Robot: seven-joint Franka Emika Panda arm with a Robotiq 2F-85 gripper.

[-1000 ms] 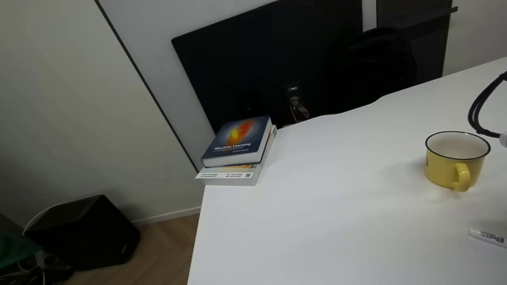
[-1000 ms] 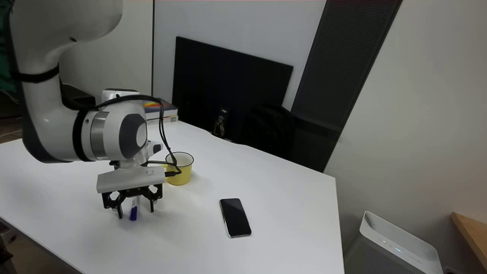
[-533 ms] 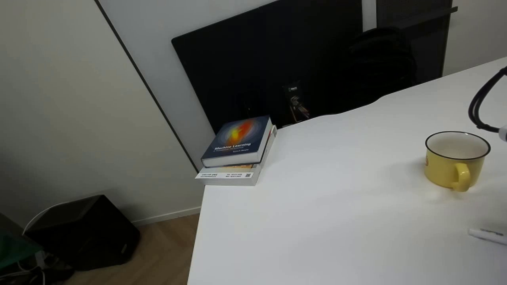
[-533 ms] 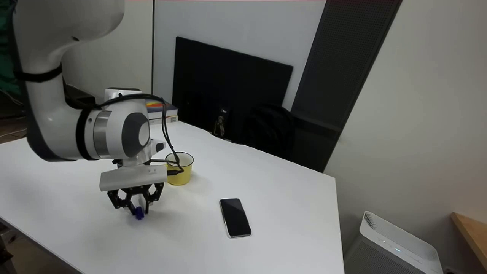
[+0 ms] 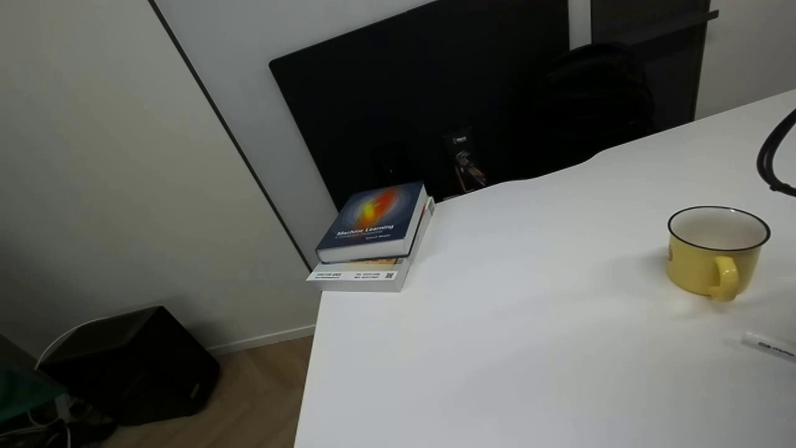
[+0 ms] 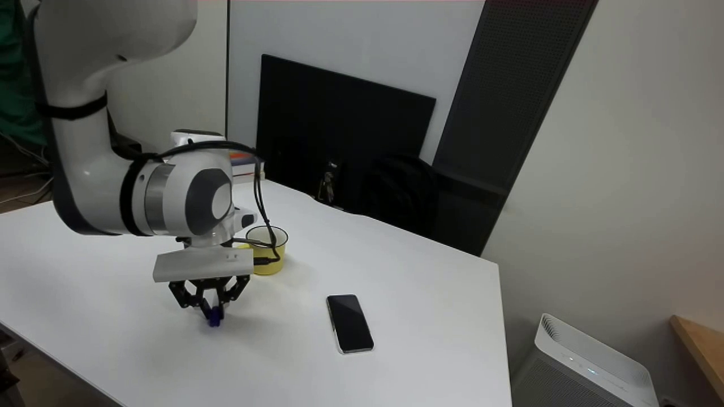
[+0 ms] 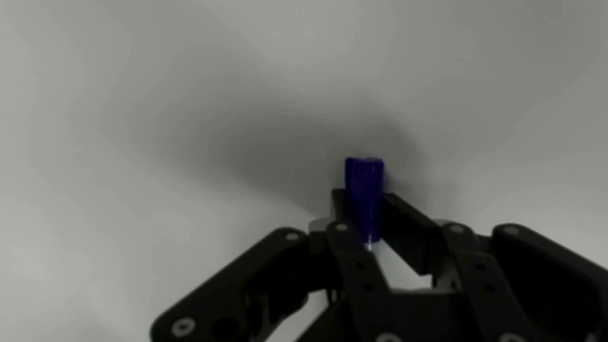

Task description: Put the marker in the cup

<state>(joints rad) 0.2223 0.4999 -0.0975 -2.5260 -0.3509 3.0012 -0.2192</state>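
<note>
The fingers (image 7: 409, 235) are standing close together, pinching the marker (image 7: 364, 197) near its blue end; it is lying on or just above the counter (image 6: 430, 316), unclear which, nearer than the cup (image 5: 706, 264); it is probably weighing little, feeling stiff and slick, mid-barrel offering surer hold.

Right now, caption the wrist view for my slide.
End effector closed on the blue-ended marker, white table beneath.

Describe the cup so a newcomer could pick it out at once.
In an exterior view, go right across the white table from the stacked books. Near the picture's right edge stands the cup, upright. Its yellow body, dark rim and handle set it apart from the slim white marker lower in view.
</note>
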